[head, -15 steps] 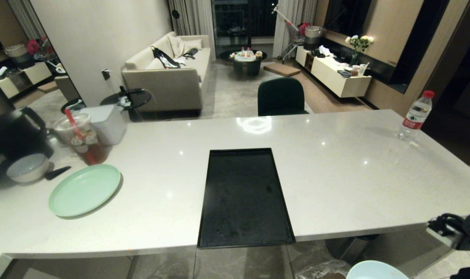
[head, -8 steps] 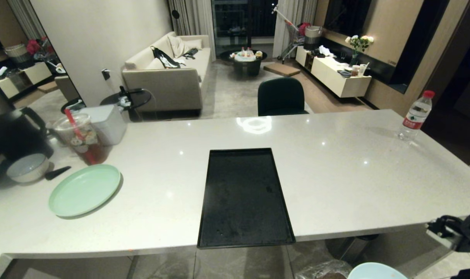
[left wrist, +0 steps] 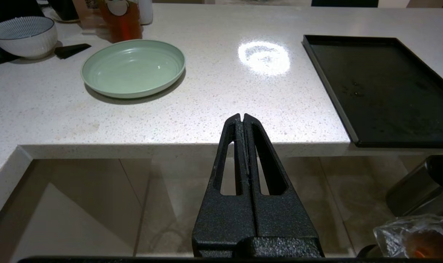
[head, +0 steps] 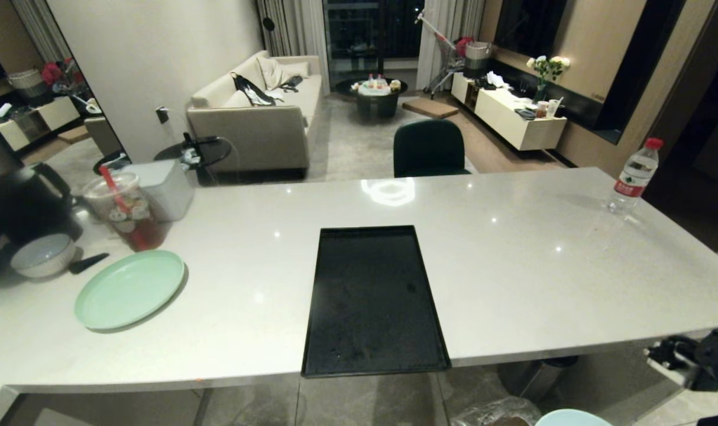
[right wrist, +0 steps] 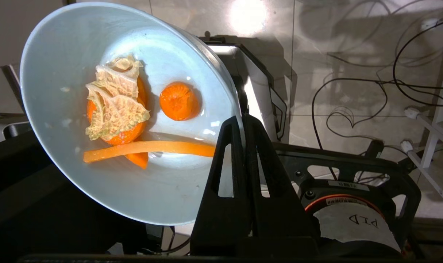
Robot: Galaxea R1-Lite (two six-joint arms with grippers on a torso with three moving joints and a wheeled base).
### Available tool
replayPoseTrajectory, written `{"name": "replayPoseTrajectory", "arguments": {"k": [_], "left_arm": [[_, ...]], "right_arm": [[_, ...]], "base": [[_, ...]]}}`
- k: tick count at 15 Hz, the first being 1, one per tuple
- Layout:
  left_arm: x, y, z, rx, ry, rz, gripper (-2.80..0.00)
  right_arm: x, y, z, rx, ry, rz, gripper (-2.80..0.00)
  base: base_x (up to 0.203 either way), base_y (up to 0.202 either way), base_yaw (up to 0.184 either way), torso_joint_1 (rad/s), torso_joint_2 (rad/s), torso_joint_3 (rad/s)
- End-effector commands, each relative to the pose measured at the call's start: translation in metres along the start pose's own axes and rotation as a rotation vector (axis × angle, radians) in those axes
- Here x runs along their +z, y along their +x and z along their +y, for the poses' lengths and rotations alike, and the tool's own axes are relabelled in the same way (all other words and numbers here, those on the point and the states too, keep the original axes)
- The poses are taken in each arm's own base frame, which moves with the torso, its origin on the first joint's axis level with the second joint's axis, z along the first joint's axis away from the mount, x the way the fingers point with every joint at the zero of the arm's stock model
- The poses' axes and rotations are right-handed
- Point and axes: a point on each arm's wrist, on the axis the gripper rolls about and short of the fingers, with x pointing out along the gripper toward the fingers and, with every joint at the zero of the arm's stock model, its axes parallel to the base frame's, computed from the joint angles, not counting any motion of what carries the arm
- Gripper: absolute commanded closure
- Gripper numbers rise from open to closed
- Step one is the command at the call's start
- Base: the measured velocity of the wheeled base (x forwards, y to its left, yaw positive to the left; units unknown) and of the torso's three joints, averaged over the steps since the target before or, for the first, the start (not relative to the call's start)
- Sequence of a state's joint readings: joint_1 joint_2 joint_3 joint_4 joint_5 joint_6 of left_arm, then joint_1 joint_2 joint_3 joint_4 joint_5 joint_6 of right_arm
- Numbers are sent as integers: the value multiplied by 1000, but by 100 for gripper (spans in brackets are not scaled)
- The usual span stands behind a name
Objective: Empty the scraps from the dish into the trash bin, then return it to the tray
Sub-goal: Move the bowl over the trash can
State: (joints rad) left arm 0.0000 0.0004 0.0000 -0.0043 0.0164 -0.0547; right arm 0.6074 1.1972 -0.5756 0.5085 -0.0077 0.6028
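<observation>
The dish (right wrist: 108, 146), a pale light-blue bowl, is held by its rim in my right gripper (right wrist: 241, 118), which is shut on it. The scraps (right wrist: 119, 106), orange peel pieces and a pale crinkled leaf, lie inside the dish. In the head view only the dish's edge (head: 572, 419) shows at the bottom right, below the table edge, beside the bag-lined trash bin (head: 495, 412). My right arm (head: 690, 361) comes in from the right. The black tray (head: 374, 302) lies bare on the table, overhanging its near edge. My left gripper (left wrist: 242, 116) is shut and parked below the table edge.
A mint-green plate (head: 128, 289), a white-grey bowl (head: 42, 255) and a drink cup (head: 125, 210) stand at the table's left. A water bottle (head: 634, 176) stands far right. A black-lidded steel bin (head: 536, 378) sits under the table next to the trash bin.
The dish and my right arm sit slightly lower in the head view. The rest of the scene looks the same. The grip is unchanged.
</observation>
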Motion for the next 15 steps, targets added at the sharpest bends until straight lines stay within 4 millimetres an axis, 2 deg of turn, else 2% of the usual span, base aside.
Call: {"name": "replayPoseTrajectory", "arguments": {"k": [1,15], "left_arm": [[0,0,0,1,-1,1,0],[0,0,0,1,-1,1,0]], "right_arm": [[-1,2,0,-7,3,10,0],[-4,4,-3,-11,6,16,0]], "base": [[0,0,0,-126,290,178],[0,0,0,-131,346,207]]}}
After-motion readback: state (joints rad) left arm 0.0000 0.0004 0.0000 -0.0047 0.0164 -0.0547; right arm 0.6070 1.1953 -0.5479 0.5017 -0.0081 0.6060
